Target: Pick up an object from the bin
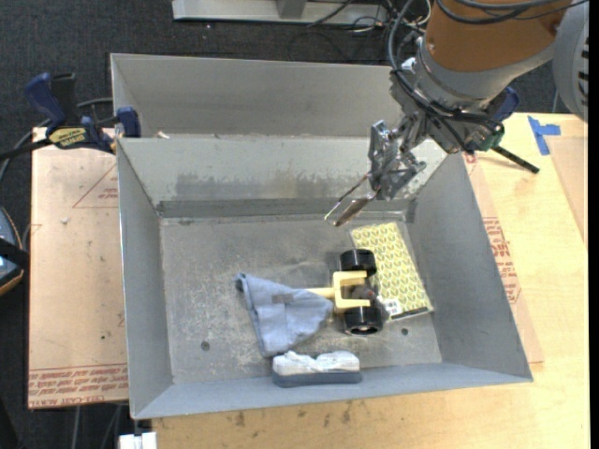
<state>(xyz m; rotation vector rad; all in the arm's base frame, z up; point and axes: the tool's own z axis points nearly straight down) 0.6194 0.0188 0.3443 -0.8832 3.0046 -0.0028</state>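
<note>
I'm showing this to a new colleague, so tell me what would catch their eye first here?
The gripper on its orange-covered arm hangs by the far right wall of the bin, just beyond a patterned yellow card. A toy with two black wheels on a cream axle lies on the card's left edge. A blue-grey cloth is crumpled against the toy's left side.

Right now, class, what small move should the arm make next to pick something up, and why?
Probably lower the gripper toward the yellow patterned card in front of it. The gripper hangs near the bin's back right corner, touching nothing, and that card is nearest, with the black-wheeled toy beside it.
</note>
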